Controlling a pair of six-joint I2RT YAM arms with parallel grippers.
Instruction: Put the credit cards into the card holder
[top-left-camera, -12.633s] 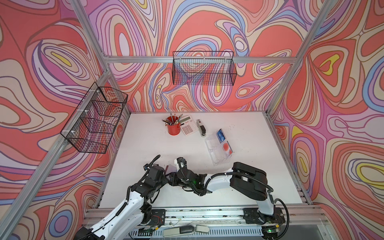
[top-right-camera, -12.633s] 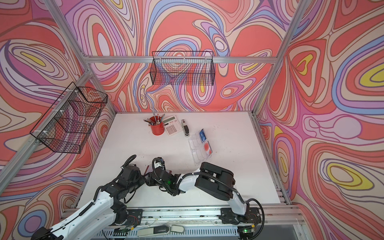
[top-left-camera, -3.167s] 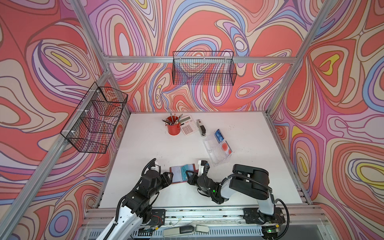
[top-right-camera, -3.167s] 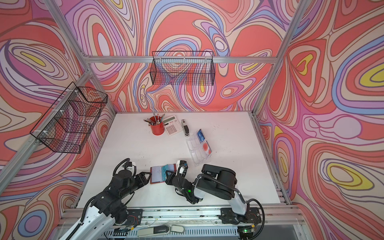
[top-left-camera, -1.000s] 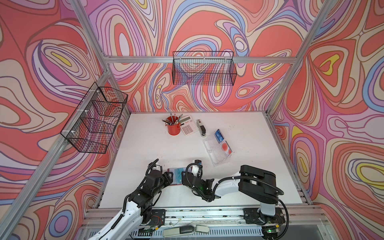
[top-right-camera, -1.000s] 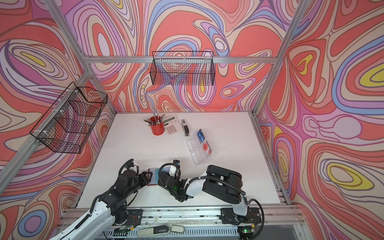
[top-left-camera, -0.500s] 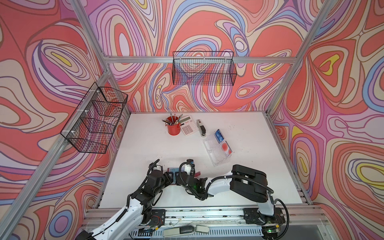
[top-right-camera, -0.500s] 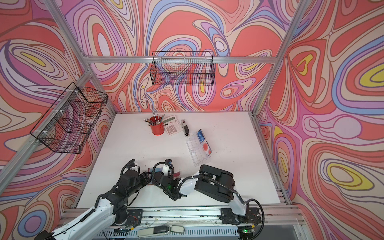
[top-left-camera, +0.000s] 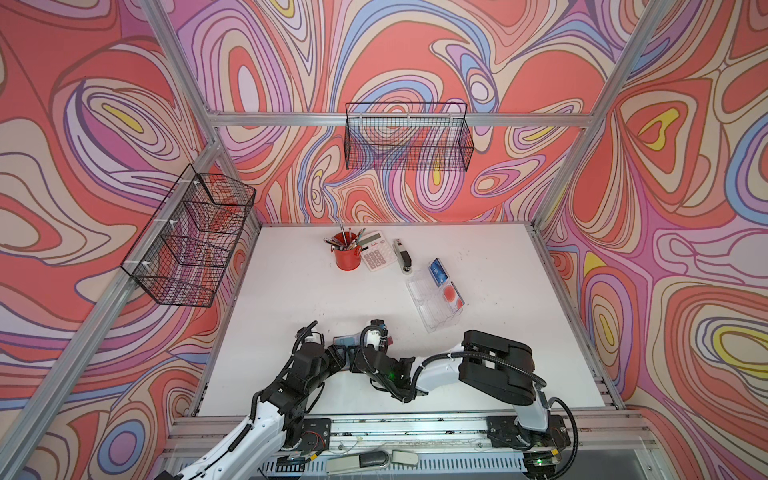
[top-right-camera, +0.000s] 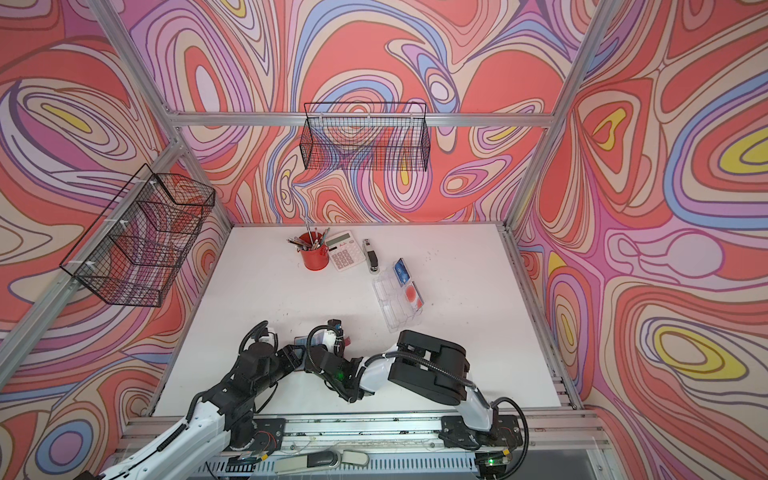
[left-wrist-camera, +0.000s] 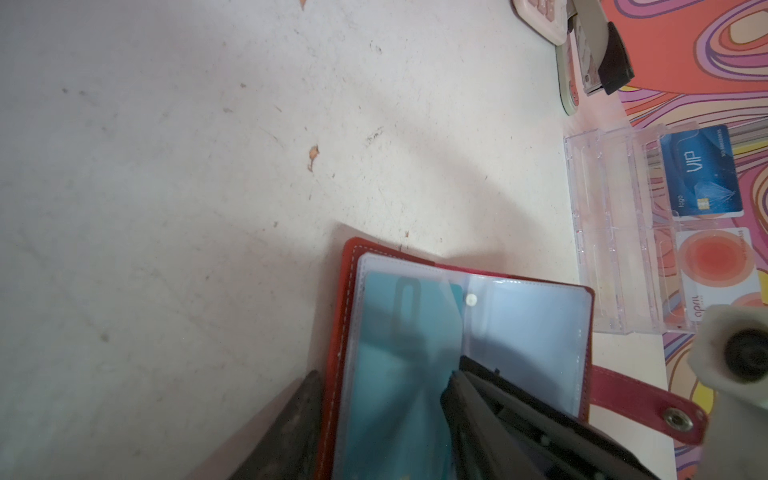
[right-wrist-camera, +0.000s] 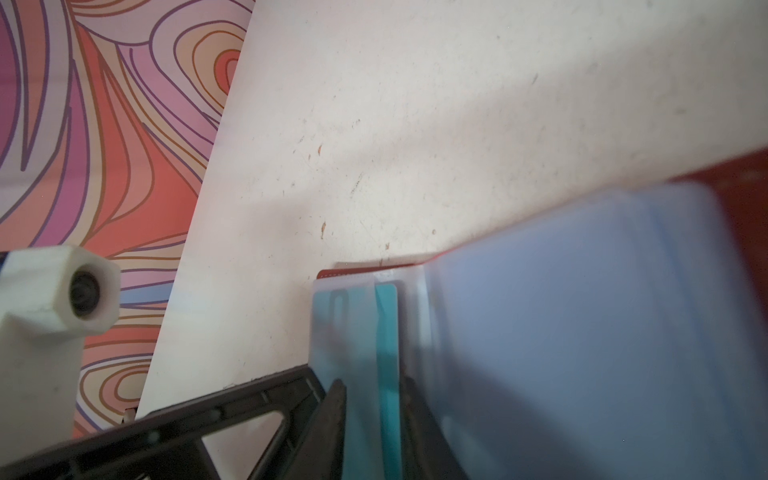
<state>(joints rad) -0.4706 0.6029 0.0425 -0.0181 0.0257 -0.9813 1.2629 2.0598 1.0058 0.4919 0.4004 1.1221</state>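
Where red stitched leather (left-wrist-camera: 337, 332) opens, glossy clear rectangular sleeves (left-wrist-camera: 528, 332).

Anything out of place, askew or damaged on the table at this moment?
Nothing damaged or spilled. Only oddity: the clear tray lies at an angle to the table edges, with a blue VIP card and a pale red-circle card still inside. The table is scuffed, with small flecks.

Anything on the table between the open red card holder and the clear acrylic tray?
Nothing: bare white table between the red folding card holder and the clear acrylic compartmented tray, shown in the left wrist view.
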